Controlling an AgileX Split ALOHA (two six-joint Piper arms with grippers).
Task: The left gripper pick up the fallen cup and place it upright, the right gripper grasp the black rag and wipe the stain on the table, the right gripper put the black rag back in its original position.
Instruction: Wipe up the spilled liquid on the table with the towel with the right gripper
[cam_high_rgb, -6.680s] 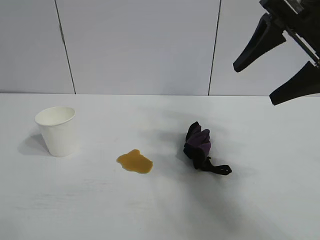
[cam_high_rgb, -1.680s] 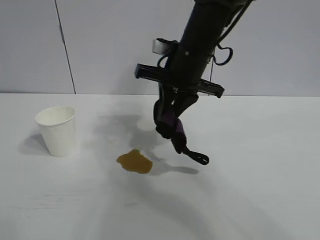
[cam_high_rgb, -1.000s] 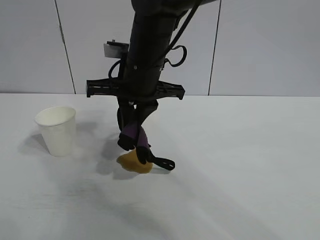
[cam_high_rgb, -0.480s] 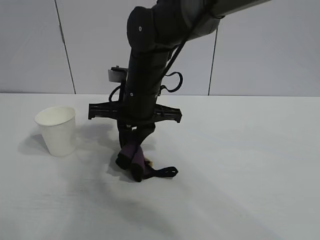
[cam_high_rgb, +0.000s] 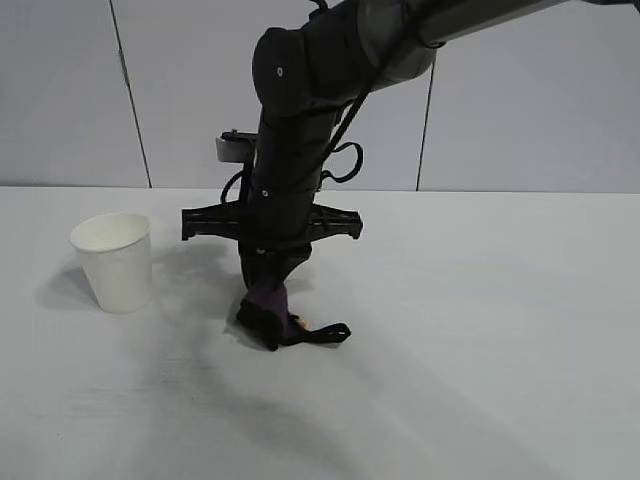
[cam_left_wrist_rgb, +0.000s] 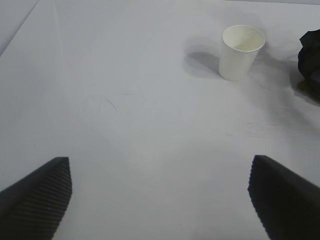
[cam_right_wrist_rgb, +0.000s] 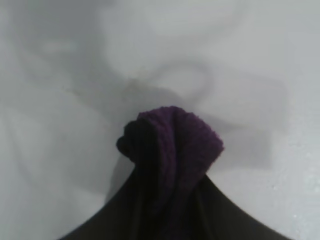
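Note:
The white paper cup (cam_high_rgb: 113, 262) stands upright on the white table (cam_high_rgb: 480, 330) at the left; it also shows in the left wrist view (cam_left_wrist_rgb: 241, 52). My right gripper (cam_high_rgb: 268, 288) points straight down, shut on the black and purple rag (cam_high_rgb: 268, 312), and presses it onto the table where the stain lies. Only a sliver of the amber stain (cam_high_rgb: 299, 322) shows beside the rag's strap loop (cam_high_rgb: 328, 333). In the right wrist view the rag (cam_right_wrist_rgb: 172, 142) bulges out from between the fingers. My left gripper (cam_left_wrist_rgb: 160, 200) is open and empty, well away from the cup.
A grey panelled wall (cam_high_rgb: 200, 90) runs behind the table. A faint ring-shaped shadow (cam_right_wrist_rgb: 185, 80) shows on the table just beyond the rag. The right arm's dark bulk (cam_left_wrist_rgb: 311, 55) shows at the edge of the left wrist view.
My right gripper took the rag from the table's right side, carried it left and lowered it onto the stain. In the last half second the rag stayed pressed down and covers almost all of the stain.

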